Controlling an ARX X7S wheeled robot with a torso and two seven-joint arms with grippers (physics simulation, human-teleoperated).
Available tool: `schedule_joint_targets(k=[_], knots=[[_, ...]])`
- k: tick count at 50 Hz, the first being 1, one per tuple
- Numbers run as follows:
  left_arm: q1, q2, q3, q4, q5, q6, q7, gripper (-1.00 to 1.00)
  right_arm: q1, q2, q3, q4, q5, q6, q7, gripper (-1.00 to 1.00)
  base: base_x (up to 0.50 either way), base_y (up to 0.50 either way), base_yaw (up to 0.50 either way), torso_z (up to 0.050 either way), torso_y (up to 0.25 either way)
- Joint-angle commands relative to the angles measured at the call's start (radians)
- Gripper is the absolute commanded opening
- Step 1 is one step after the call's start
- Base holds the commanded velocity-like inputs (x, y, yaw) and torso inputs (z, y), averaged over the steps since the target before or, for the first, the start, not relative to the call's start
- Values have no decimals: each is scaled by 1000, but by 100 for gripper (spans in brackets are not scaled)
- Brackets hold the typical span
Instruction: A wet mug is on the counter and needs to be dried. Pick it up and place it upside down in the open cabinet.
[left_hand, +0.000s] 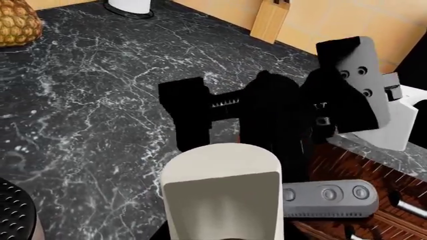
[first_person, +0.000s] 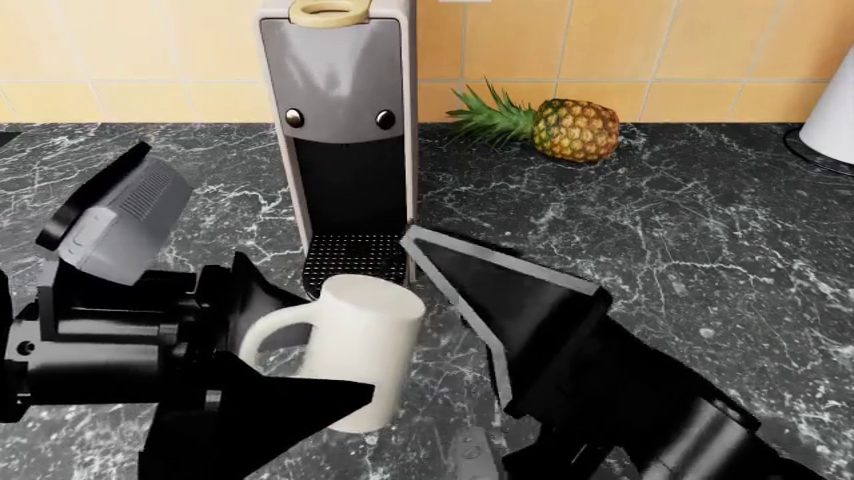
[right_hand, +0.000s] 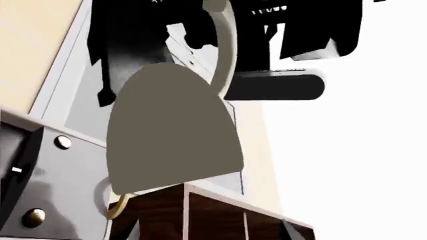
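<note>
The mug sits between two grippers, in front of the coffee machine.

Head view: the mug (first_person: 358, 350) leans a little, mouth down, handle toward the left gripper (first_person: 247, 370), which grips it; the right gripper (first_person: 487, 300) looks spread open beside it.
Left wrist view: the counter (left_hand: 100, 100) lies below the mug.
Right wrist view: this view also shows the mug's flat bottom.

Cream-white mug (first_person: 358, 350); black white-veined counter (first_person: 694, 240); grey coffee machine (first_person: 340, 140), possibly off-white sides.
</note>
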Motion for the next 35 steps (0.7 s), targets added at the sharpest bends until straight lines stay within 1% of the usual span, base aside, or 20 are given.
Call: schedule_joint_targets(k=[1,10,15,18,25,30,35], knots=[[15,-24,-25,29,-66,52,-81,-100,-91,-16,120,-141,143,230,-28,100,0,0,0,0,0],[31,-47,-51,102,-123,111,-170,-100,-190,-91,224,-270,236,412,15,100,0,0,0,0,0],[28,-53,-56,132,-151,131,-211,-100,-255,-125,287,-316,294,469,92,100,0,0,0,0,0],[29,-55,-58,156,-163,146,-239,-100,-299,-145,377,-361,398,492,152,100,0,0,0,3,0],[23,-53,-61,190,-191,181,-304,-100,-419,-172,521,-413,536,483,269,100,0,0,0,0,0],[10,-51,-51,226,-229,214,-388,-100,-542,-185,684,-384,708,392,375,100,0,0,0,0,0],[7,-60,-61,273,-262,264,-469,-100,-623,-189,763,-350,799,318,440,100,0,0,0,0,2]])
